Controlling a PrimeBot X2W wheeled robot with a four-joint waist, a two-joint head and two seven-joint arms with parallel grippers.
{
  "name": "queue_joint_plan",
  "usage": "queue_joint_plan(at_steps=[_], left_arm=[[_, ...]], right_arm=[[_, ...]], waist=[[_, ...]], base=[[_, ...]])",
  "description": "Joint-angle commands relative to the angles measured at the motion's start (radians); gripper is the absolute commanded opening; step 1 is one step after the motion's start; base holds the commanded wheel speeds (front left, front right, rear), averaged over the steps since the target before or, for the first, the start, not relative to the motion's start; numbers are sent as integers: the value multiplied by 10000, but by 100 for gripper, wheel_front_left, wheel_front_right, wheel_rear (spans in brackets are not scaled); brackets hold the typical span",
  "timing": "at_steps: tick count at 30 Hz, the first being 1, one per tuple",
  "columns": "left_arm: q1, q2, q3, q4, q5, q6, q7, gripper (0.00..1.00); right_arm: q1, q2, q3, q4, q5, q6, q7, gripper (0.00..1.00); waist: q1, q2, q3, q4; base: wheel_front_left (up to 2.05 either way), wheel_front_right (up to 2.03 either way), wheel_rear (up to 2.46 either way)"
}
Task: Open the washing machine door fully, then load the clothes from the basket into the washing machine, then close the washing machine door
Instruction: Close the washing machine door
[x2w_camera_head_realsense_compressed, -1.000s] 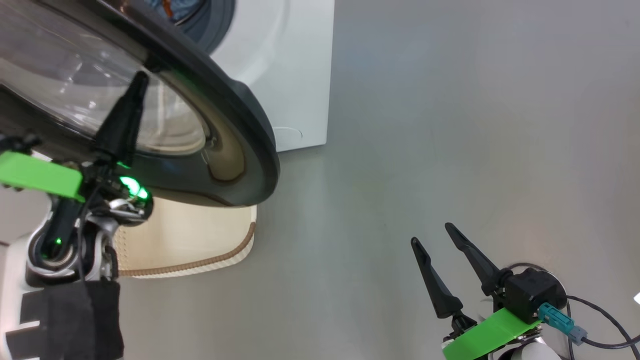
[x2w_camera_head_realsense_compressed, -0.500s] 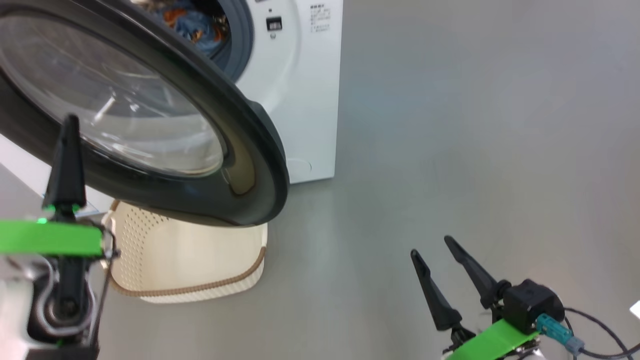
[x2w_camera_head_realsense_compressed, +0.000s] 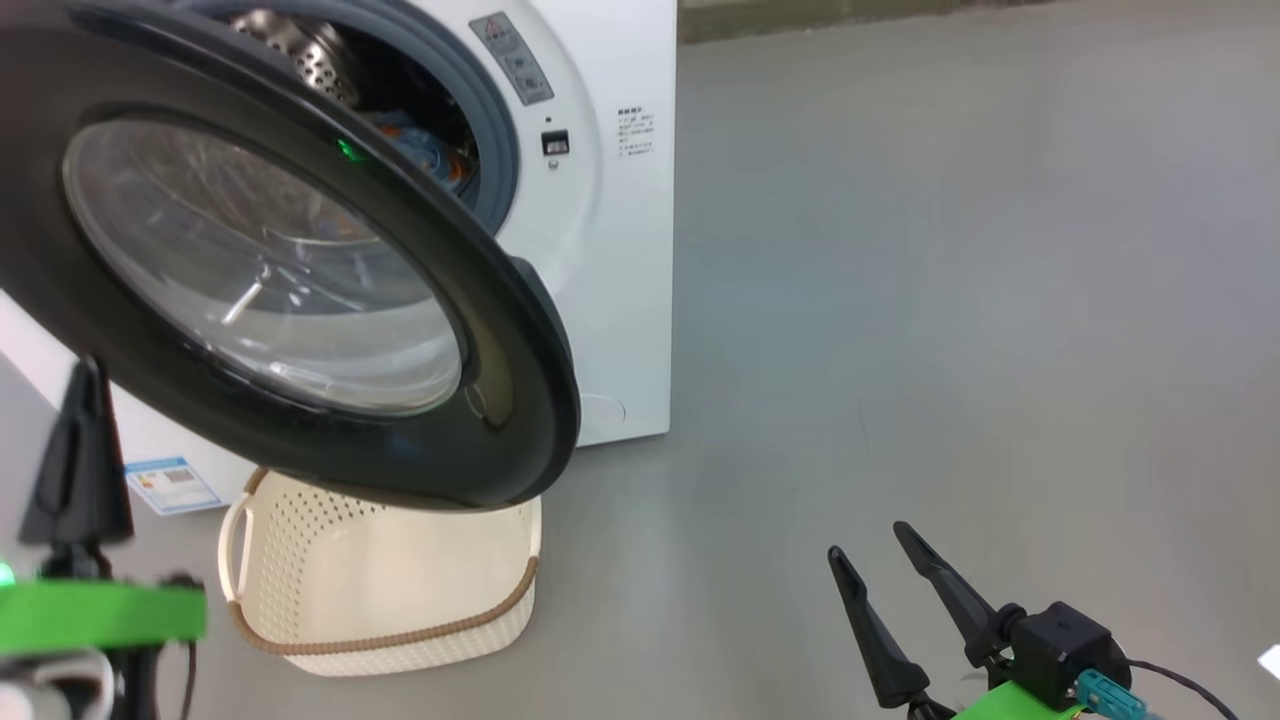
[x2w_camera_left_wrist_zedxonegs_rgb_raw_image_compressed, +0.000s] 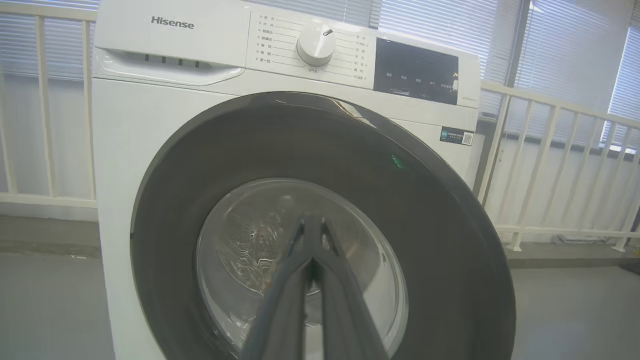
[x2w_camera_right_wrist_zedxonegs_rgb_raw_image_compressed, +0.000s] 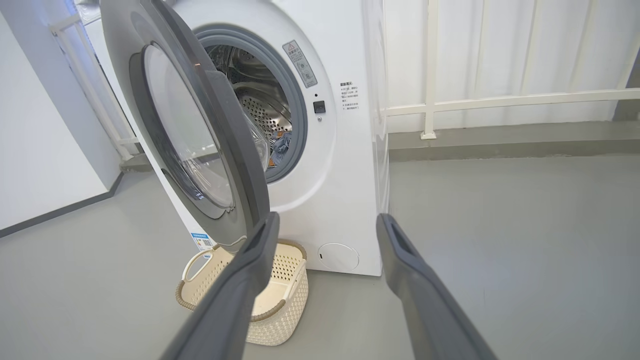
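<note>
Head view, upper left: washing machine door (x2w_camera_head_realsense_compressed: 505, 400) stands swung out from the washing machine (x2w_camera_head_realsense_compressed: 610, 250). Its glossy black ring tilts toward the camera, with the glass window (x2w_camera_head_realsense_compressed: 260, 270) bulging at centre. Behind its upper edge the drum (x2w_camera_head_realsense_compressed: 310, 55) is exposed. Clothes (x2w_camera_head_realsense_compressed: 425, 155), blue with orange, lie inside near the grey-blue gasket (x2w_camera_head_realsense_compressed: 495, 170). Basket (x2w_camera_head_realsense_compressed: 420, 635) sits on the floor (x2w_camera_head_realsense_compressed: 950, 300) under the door's lower rim, just in front of the machine, with a blue label (x2w_camera_head_realsense_compressed: 172, 484) to its left. Left hand (x2w_camera_head_realsense_compressed: 90, 375) at lower left edge, fingers pressed together, empty. Its tip is close under the door's lower-left rim; contact not clear. Right hand (x2w_camera_head_realsense_compressed: 868, 540) at lower right, fingers spread, empty, well apart from door and basket, over bare floor.

Left wrist view: left hand (x2w_camera_left_wrist_zedxonegs_rgb_raw_image_compressed: 311, 222) rises from bottom centre, fingers closed tight on nothing, tips lined up with the glass window (x2w_camera_left_wrist_zedxonegs_rgb_raw_image_compressed: 250, 240). Cannot tell from this angle whether they touch the glass. Washing machine door (x2w_camera_left_wrist_zedxonegs_rgb_raw_image_compressed: 425, 225) covers most of the washing machine (x2w_camera_left_wrist_zedxonegs_rgb_raw_image_compressed: 150, 125) front. Dial (x2w_camera_left_wrist_zedxonegs_rgb_raw_image_compressed: 316, 44) upper centre; white railing (x2w_camera_left_wrist_zedxonegs_rgb_raw_image_compressed: 550, 150) at right.

Right wrist view: right hand (x2w_camera_right_wrist_zedxonegs_rgb_raw_image_compressed: 327, 220) spread wide, holding nothing. Washing machine door (x2w_camera_right_wrist_zedxonegs_rgb_raw_image_compressed: 240, 165) is seen near edge-on, left of centre, partly open. The finger at frame left overlaps its lower rim. Clothes (x2w_camera_right_wrist_zedxonegs_rgb_raw_image_compressed: 281, 145) lie low in the drum (x2w_camera_right_wrist_zedxonegs_rgb_raw_image_compressed: 260, 110). Basket (x2w_camera_right_wrist_zedxonegs_rgb_raw_image_compressed: 287, 300) is on the floor beneath the door, partly behind that finger. Round service flap (x2w_camera_right_wrist_zedxonegs_rgb_raw_image_compressed: 338, 256) shows between the two fingers.
</note>
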Motion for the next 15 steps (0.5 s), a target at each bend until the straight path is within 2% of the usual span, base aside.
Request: queue_joint_plan(at_steps=[1,4,5,6,7,8,9,15], left_arm=[[120,258,477,-481,615,155,-58,0],[712,191,470,-639,1419,298,-59,0],[919,170,426,-615,1632,348,-59,20],[1080,125,386,-610,1788,381,-59,35],[1217,35,387,-622,1866,417,-59,45],[1378,-22,376,-560,1951,463,-59,61],[1497,-89,392,-516,2024,499,-59,100],[1960,-384,481,-304,2337,641,-60,100]], right_arm=[[-28,21,155,-291,13,94,-120,100],[30,0,153,-317,24,94,-120,100],[46,-9,150,-324,26,94,-120,100],[66,-16,144,-333,24,94,-120,100],[84,-19,141,-343,20,94,-120,100],[96,-20,144,-352,18,94,-120,100],[102,-23,150,-359,16,94,-120,100],[101,-35,151,-400,10,94,-120,100]], waist=[[0,0,-129,-59],[0,0,-193,-68],[0,0,-215,-66],[0,0,-231,-59],[0,0,-242,-54],[0,0,-251,-53],[0,0,-254,-52],[0,0,-227,-49]], base=[[0,0,0],[0,0,0],[0,0,0],[0,0,0],[0,0,0],[0,0,0],[0,0,0],[0,0,0]])
